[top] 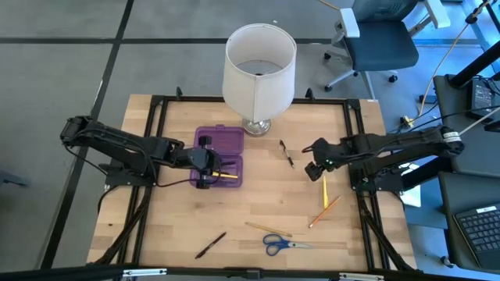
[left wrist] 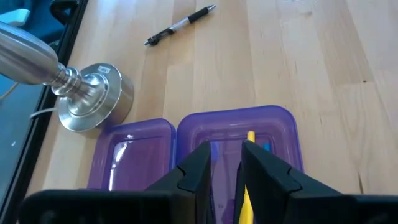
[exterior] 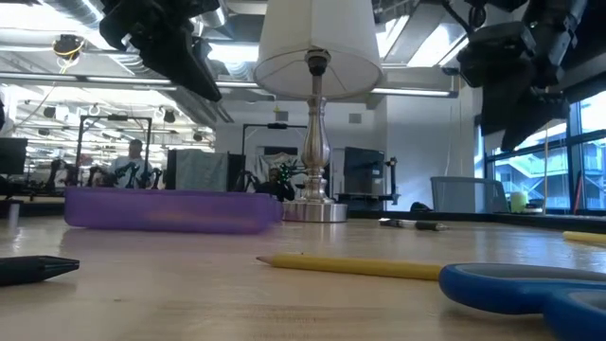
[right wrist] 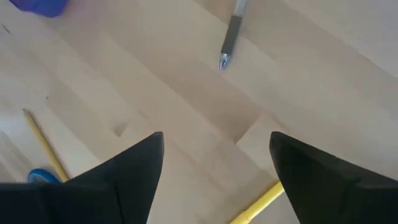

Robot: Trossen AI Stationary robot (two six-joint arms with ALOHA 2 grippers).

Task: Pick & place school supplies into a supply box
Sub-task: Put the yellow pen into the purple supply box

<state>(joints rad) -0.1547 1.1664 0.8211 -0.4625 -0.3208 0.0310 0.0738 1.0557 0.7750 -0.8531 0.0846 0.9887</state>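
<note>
On the left, the left gripper hovers over the purple box, which lies open just at 7 o'clock of the lamp. Its jaws are narrow and hold nothing, and a yellow pencil lies in the box below; in the left wrist view the pencil runs along the tray's length.

Moving right, a black pen lies between the box and the right gripper, its long axis running roughly 11 to 5 o'clock. The right gripper hangs just to the pen's 3 o'clock with its jaws spread wide and nothing between them. That arm is plainly the nearer one for this pen.

Nearer the front edge lie a yellow pencil, an orange pencil, the scissors, another pencil and a black pen, all well apart from the box
</note>
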